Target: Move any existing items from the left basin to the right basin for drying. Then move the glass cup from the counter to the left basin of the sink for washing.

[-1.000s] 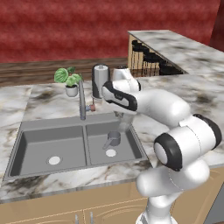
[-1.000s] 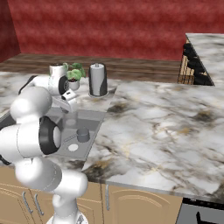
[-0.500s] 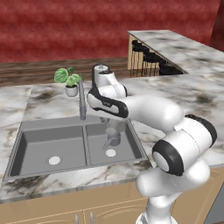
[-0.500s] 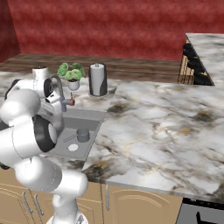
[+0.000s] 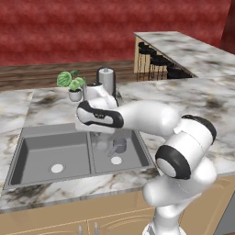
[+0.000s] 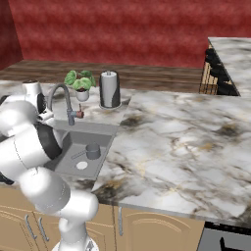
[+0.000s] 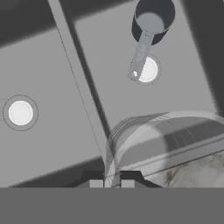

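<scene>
The dark grey cup [image 5: 118, 146] [image 6: 92, 150] [image 7: 153, 19] stands in the narrower right basin [image 5: 134, 155] [image 7: 183, 78], its handle reaching over the white drain. My gripper [image 5: 97, 137] [image 7: 111, 183] hangs above the sink's centre divider [image 7: 72, 61], near the back edge. It is shut on the wall of the see-through glass cup [image 7: 162, 138], whose curved rim fills the lower hand view. The wider left basin [image 5: 41, 153] [image 7: 35, 74] holds nothing but its drain [image 7: 20, 113].
A tall dark steel canister [image 5: 106, 79] [image 6: 110, 89] and a small potted plant [image 5: 71, 82] [image 6: 81, 81] stand on the marble counter [image 6: 181, 142] behind the sink. The thin steel tap [image 6: 61, 95] arches over the back rim, close to my hand.
My arm has swung left from beside the canister and lowered over the sink divider, carrying the glass cup. The grey cup has stayed in the right basin.
</scene>
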Motion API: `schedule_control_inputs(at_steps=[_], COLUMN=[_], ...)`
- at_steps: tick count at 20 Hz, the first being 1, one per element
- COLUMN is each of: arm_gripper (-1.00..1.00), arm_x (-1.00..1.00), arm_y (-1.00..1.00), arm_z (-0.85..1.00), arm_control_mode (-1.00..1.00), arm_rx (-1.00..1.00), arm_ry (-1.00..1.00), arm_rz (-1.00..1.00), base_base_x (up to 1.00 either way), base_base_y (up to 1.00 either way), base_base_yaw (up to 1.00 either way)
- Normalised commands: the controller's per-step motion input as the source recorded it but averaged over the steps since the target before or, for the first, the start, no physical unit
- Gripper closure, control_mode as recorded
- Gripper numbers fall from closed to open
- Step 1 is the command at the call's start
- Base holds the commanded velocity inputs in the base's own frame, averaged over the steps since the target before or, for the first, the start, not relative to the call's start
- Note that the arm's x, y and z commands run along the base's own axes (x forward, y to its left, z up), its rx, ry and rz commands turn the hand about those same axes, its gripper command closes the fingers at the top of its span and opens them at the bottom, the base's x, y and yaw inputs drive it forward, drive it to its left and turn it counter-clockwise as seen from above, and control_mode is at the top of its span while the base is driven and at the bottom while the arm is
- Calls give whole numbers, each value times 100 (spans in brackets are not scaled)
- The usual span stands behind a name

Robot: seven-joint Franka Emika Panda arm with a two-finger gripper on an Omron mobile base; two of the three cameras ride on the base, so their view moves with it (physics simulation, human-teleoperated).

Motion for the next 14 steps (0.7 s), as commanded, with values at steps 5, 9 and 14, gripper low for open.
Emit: schedule_control_inputs(at_steps=[5, 9, 14], arm_gripper=[100, 100, 100], arm_x=[3, 5, 12], arm_y=[67, 48, 42], arm_z=[-15, -21, -29], arm_control_mode=[-100, -100, -100], arm_rx=[0, 0, 0], arm_ry=[4, 1, 2], arm_rz=[11, 14, 16], base_base_x=[0, 0, 0], base_base_y=[0, 0, 0], base_base_yaw=[0, 0, 0])
